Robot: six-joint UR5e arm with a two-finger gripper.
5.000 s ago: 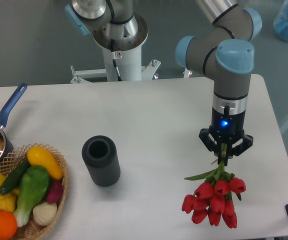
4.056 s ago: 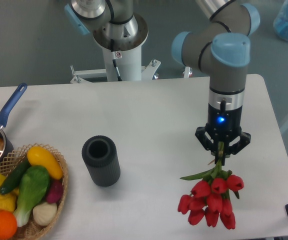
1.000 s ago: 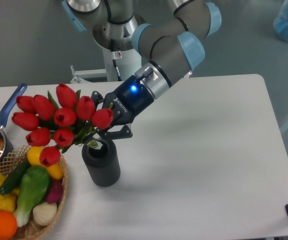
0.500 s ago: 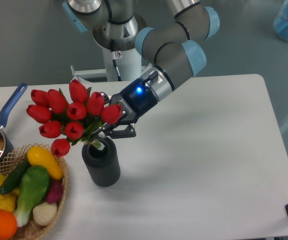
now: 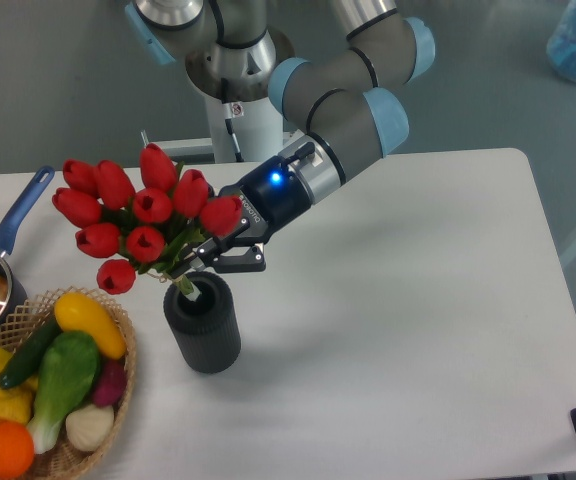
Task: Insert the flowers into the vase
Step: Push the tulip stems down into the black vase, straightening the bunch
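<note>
The flowers (image 5: 138, 215), a bunch of red tulips with green stems, lean up and to the left over the vase. The stem ends dip into the round mouth of the dark ribbed vase (image 5: 204, 328), which stands upright on the white table. My gripper (image 5: 210, 258) is shut on the stems just above the vase mouth, coming in from the upper right. The lowest part of the stems is visible at the vase mouth.
A wicker basket (image 5: 118, 372) with vegetables and an orange sits at the front left, close to the vase. A blue-handled pan (image 5: 8, 232) lies at the far left edge. The arm's base (image 5: 238, 100) stands behind the table.
The gripper carried the tulips from the right side of the table to the vase, turning the buds upward. In the last half second the stems shifted slightly left and the blooms rose.
</note>
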